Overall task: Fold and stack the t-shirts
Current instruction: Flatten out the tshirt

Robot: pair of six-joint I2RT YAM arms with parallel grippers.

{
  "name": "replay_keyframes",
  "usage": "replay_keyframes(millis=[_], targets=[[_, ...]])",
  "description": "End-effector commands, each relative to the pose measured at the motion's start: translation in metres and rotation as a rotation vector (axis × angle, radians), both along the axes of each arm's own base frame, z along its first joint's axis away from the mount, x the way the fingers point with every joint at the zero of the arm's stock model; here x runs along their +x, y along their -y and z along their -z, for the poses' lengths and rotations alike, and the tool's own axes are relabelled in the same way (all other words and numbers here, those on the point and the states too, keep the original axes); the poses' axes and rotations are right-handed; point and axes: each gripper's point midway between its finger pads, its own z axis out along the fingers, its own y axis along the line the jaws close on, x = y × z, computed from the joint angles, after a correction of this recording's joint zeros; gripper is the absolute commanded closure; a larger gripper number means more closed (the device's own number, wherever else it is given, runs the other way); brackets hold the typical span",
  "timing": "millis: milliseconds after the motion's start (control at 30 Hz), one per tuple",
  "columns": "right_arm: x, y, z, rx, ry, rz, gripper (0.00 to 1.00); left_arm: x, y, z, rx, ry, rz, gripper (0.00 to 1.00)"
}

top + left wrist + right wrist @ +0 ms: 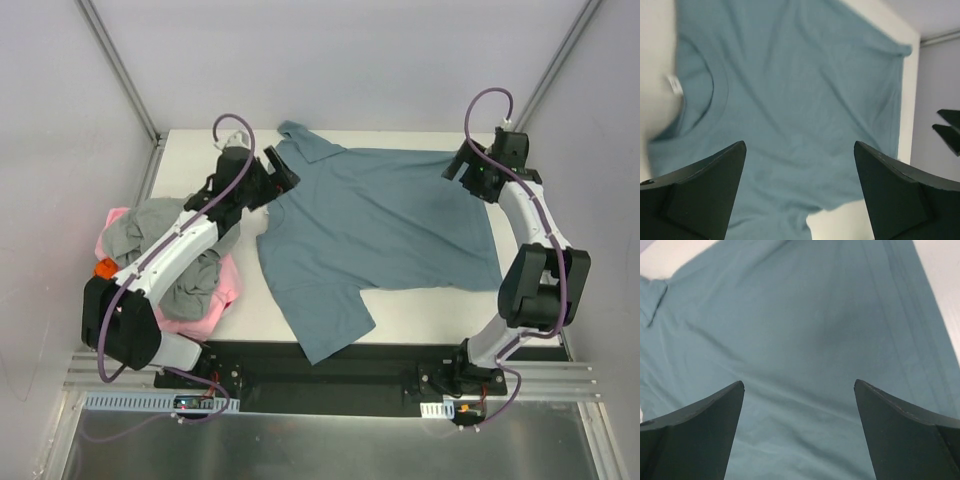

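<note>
The slate-blue t-shirt (380,220) lies spread flat across the table, collar toward the far left and one sleeve hanging over the near edge. My left gripper (283,170) hovers open above the collar end. In the left wrist view it (800,145) looks down on the shirt (790,90) and the white neck label (673,84), with nothing between the fingers. My right gripper (455,165) hangs open over the shirt's far right part. The right wrist view shows it (799,385) above smooth blue cloth (805,325), empty. A heap of other t-shirts lies at the left: grey (165,235), pink (215,300), orange (105,268).
The white table (430,305) shows along the near edge and at the far left corner. Grey enclosure walls and metal posts (120,70) stand close on three sides. The heap lies under the left arm, partly over the table's left edge.
</note>
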Motion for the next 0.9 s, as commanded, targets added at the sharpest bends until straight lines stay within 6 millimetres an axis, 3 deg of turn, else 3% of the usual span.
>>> replay_keyframes(millis=[0, 67, 100, 267, 467, 700, 867], targets=[[-0.028, -0.015, -0.021, 0.085, 0.007, 0.016, 0.04, -0.041, 0.039, 0.034, -0.102, -0.181, 0.094, 0.12], [-0.041, -0.017, -0.005, 0.098, -0.044, 0.018, 0.04, -0.052, 0.052, 0.053, -0.103, -0.24, 0.103, 0.16], [-0.047, -0.014, 0.001, 0.087, -0.069, 0.033, 0.04, -0.055, 0.056, 0.072, -0.098, -0.294, 0.101, 0.21], [-0.071, -0.009, 0.037, 0.086, -0.165, 0.078, 0.04, -0.066, 0.062, 0.106, -0.075, -0.389, 0.083, 0.27], [-0.077, -0.008, 0.075, 0.1, -0.261, 0.12, 0.04, -0.087, 0.031, 0.149, 0.008, -0.469, -0.043, 0.34], [-0.087, -0.005, 0.101, 0.078, -0.323, 0.118, 0.04, -0.102, 0.007, 0.195, 0.121, -0.553, -0.11, 0.38], [-0.102, -0.001, 0.121, 0.051, -0.379, 0.135, 0.04, -0.115, -0.008, 0.215, 0.177, -0.602, -0.146, 0.39]])
